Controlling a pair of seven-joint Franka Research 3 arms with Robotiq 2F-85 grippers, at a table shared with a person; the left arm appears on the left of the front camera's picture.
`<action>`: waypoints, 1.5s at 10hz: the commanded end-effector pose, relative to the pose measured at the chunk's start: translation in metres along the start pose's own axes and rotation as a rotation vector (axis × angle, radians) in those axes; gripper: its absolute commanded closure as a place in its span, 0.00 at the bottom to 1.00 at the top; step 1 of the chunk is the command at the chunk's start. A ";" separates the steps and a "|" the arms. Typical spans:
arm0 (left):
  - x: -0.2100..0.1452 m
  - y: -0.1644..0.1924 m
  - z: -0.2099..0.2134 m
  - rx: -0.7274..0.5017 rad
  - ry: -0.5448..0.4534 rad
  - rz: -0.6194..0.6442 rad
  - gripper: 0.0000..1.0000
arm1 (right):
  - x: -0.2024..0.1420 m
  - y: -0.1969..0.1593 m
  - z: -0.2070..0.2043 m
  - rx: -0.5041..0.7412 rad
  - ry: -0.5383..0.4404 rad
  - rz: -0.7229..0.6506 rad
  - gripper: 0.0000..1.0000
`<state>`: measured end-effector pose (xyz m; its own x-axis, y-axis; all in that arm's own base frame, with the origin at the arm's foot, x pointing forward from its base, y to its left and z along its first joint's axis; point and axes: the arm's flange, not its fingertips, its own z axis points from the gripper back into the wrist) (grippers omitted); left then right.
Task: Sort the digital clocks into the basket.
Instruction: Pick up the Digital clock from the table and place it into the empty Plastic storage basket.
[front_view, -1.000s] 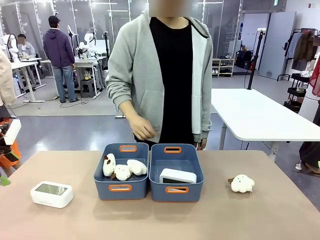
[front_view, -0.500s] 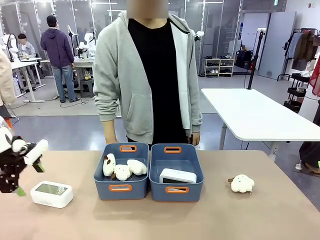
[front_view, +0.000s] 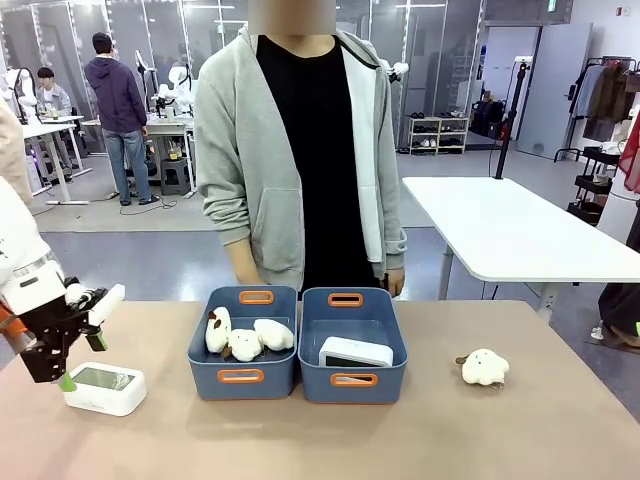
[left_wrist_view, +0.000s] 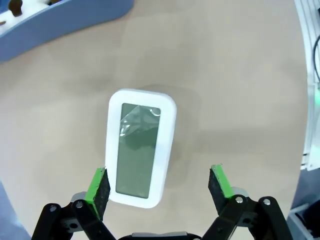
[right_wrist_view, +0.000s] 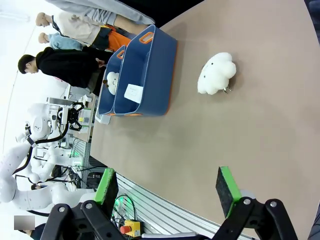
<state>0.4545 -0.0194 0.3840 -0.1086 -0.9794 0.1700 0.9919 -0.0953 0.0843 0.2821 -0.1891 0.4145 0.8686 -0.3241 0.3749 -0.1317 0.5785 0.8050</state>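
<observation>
Surface (front_view: 500, 430) with sorting judged half done. Right basket (front_view: 320, 385) holds one digital clock (front_view: 356, 351); left bin (front_view: 205, 380) holds plush toys (front_view: 245, 340). Second clock (front_view: 104, 388) lies at the surface's left end, under the left jaws, spread wide and empty; right jaws likewise wide, empty.

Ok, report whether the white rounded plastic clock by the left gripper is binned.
Out: the clock lies face up on the tan table, just below the open left gripper.
</observation>
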 end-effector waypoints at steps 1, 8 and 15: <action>0.001 0.014 -0.016 -0.036 0.041 0.010 0.00 | 0.000 0.002 0.001 0.002 0.002 -0.007 0.00; -0.001 0.037 -0.084 -0.009 0.073 -0.043 0.00 | 0.000 0.002 0.001 0.002 0.002 -0.007 0.00; 0.015 0.033 -0.014 -0.006 -0.031 0.097 0.80 | 0.000 0.002 0.001 0.002 0.002 -0.007 0.00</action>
<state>0.4951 -0.0366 0.3420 -0.0472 -0.9865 0.1568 0.9981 -0.0405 0.0459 0.2821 -0.1890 0.4145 0.8687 -0.3240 0.3748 -0.1316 0.5784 0.8051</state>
